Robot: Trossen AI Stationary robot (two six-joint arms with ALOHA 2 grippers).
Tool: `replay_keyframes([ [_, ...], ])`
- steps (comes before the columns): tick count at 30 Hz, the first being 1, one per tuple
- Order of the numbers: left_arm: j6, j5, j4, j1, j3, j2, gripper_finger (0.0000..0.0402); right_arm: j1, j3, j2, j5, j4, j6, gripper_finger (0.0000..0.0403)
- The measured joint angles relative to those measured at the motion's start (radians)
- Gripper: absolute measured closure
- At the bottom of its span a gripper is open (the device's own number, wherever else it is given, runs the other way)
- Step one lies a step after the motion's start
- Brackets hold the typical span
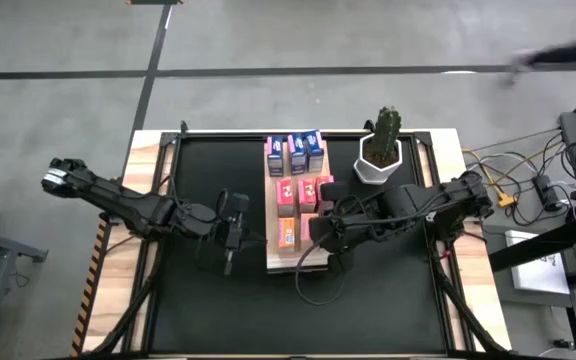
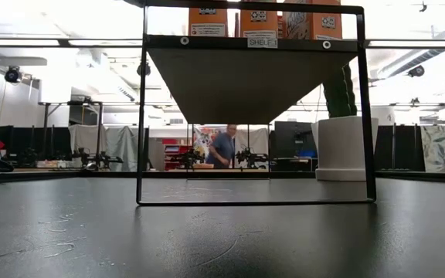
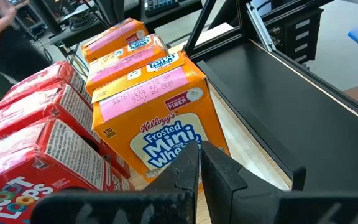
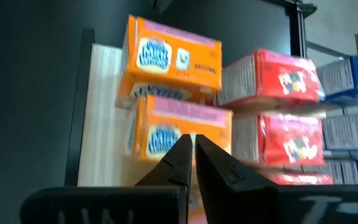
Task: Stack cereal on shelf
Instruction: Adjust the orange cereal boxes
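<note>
Frosted Mini-Wheats boxes (image 3: 157,106) stand at the wooden shelf's (image 1: 313,262) near end; light, crushable cardboard, probably best pinched across the narrow sides. Left gripper (image 3: 199,163) and right gripper (image 4: 192,152) are clenched, empty.

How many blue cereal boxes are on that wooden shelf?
3 blue boxes: one, another, a third, in one row at the shelf's end by the cactus. The right arm may hide more.
</note>
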Motion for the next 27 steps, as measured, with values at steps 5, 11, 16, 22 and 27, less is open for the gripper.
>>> replay_keyframes([
  [5,0.000,0.000,0.000,0.000,0.000,0.000,0.0402,0.000,0.009,-0.038,0.000,-0.073,0.035,0.0390],
  [11,0.000,0.000,0.000,0.000,0.000,0.000,0.0402,0.000,-0.002,-0.099,0.001,-0.131,0.116,0.0390],
  [16,0.000,0.000,-0.002,0.000,0.000,0.000,0.0402,0.000,-0.037,-0.151,0.002,-0.142,0.164,0.0390],
  [22,0.000,0.000,-0.002,0.000,0.000,0.000,0.0402,0.000,-0.118,-0.208,0.013,-0.141,0.212,0.0390],
  [27,0.000,0.000,-0.002,0.000,0.000,0.000,0.0402,0.000,-0.221,-0.263,0.027,-0.137,0.265,0.0390],
])
